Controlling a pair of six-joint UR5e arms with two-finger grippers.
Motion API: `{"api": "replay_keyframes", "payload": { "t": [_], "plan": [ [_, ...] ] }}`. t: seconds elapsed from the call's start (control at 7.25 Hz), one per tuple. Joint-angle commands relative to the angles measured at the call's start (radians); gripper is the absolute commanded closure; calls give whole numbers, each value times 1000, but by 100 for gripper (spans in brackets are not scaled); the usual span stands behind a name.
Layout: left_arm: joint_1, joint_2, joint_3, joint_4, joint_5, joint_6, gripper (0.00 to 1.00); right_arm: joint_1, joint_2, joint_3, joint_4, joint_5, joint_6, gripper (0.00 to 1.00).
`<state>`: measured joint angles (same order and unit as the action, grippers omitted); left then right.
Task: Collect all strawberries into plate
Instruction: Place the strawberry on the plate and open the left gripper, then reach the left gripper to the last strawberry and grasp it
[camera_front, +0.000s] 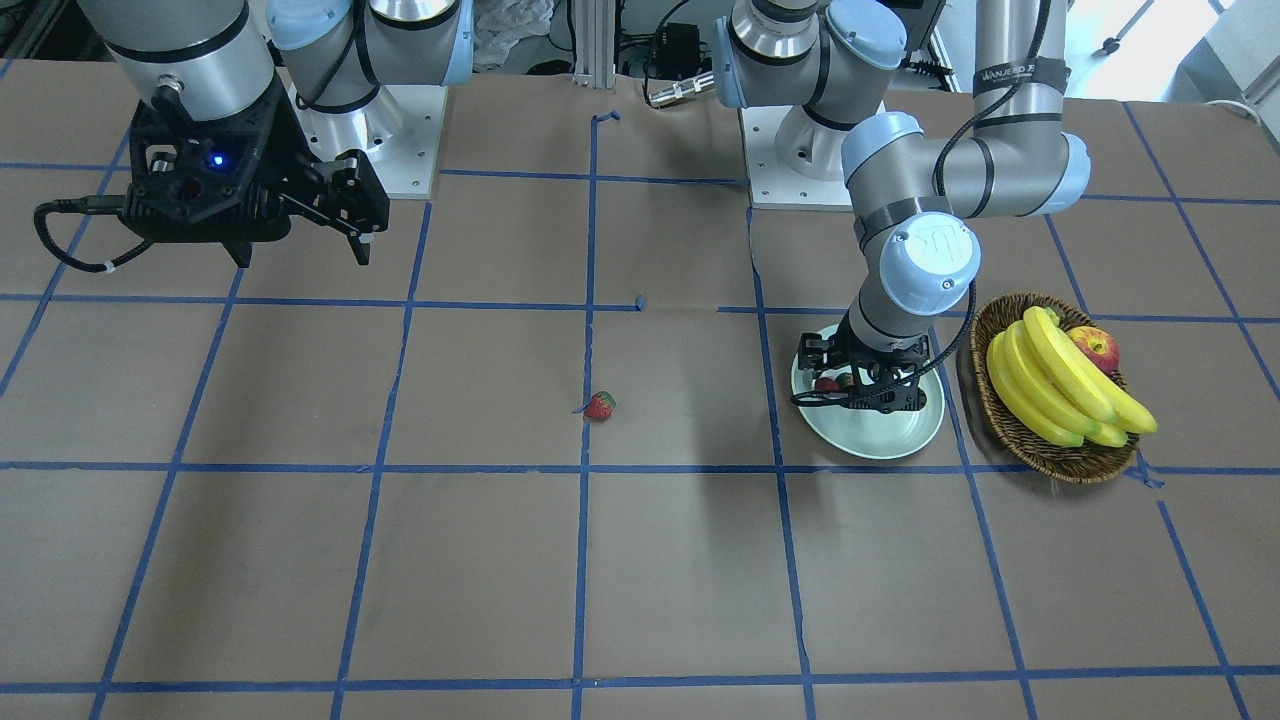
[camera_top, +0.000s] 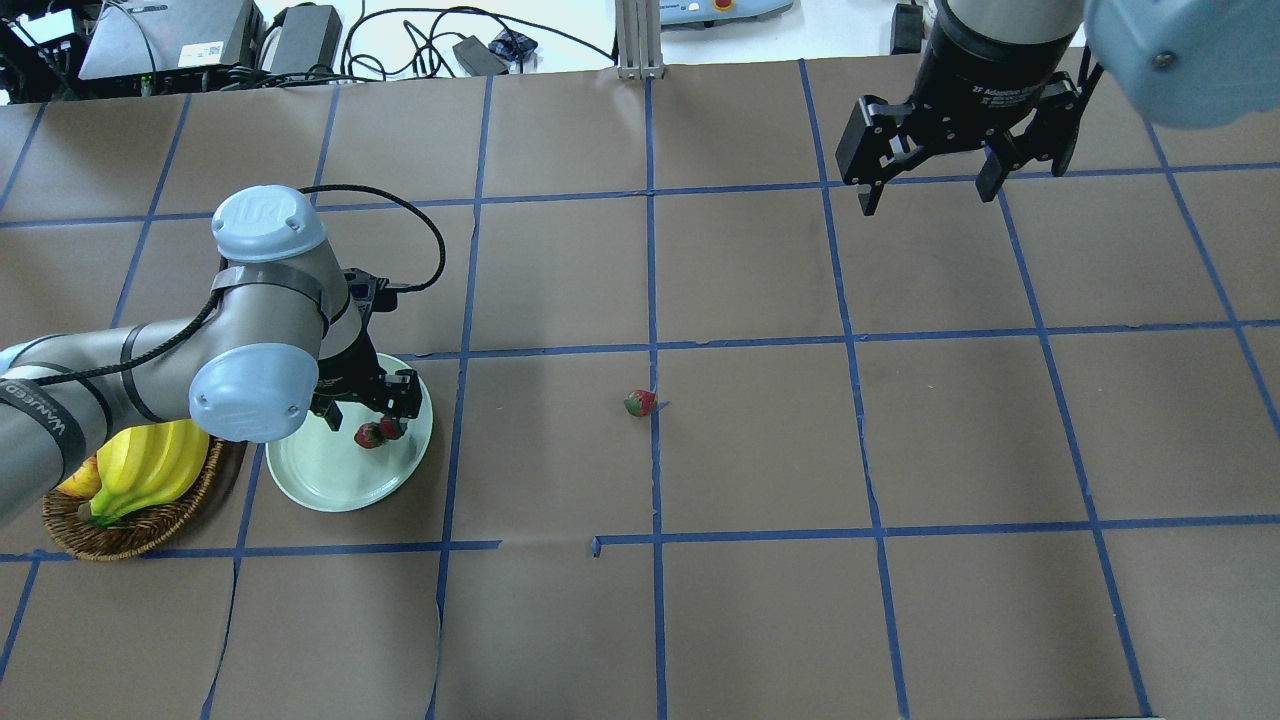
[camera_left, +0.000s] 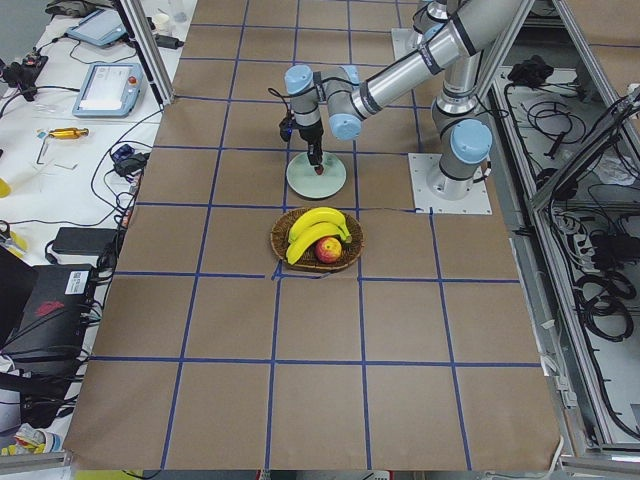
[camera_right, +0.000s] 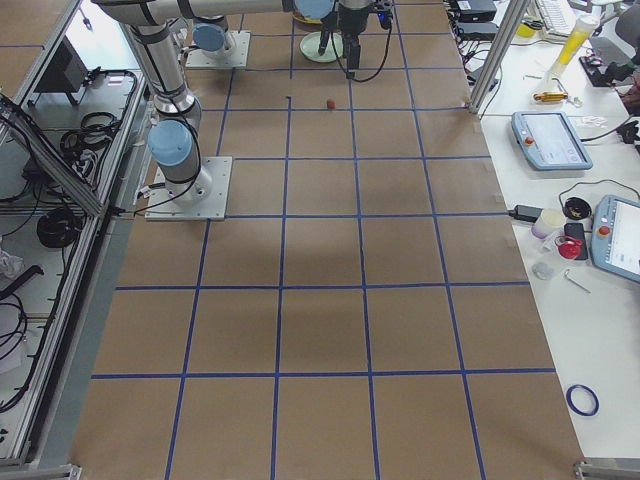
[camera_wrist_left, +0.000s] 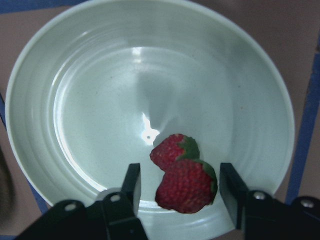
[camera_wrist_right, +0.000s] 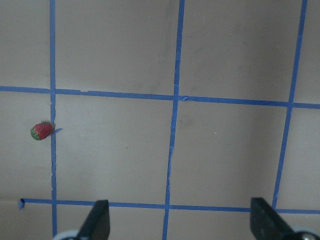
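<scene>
The lone strawberry (camera_top: 640, 403), well left of the spread-open right gripper (camera_top: 928, 195), looks light and soft: pinch gently across its middle.

Bright, even light from above covers the brown bench (camera_front: 640, 580), leaving only soft, faint shadows. The top right corner of the front-facing view is burnt out white. A small white glare sits on the glossy plate (camera_wrist_left: 90, 100). Both wrist views look slightly soft.
</scene>
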<state>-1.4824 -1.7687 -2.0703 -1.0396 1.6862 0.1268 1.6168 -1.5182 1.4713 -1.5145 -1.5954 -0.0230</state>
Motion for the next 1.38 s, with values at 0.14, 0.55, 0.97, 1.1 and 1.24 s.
{"api": "replay_keyframes", "payload": {
  "t": [0.14,0.55,0.97,1.1,1.24],
  "plan": [
    [-210,-7,99,1,-143,-331,0,0,0,0,0,0,0,0],
    [-366,-101,121,227,-227,-631,5,2,0,1,0,2,0,0],
    [-450,-196,130,286,-214,-693,14,2,0,1,0,2,2,0],
    [-457,-218,131,291,-215,-694,18,2,0,1,0,2,2,0],
    [-458,-230,131,306,-215,-696,27,2,0,1,0,2,2,0]
  ]
}}
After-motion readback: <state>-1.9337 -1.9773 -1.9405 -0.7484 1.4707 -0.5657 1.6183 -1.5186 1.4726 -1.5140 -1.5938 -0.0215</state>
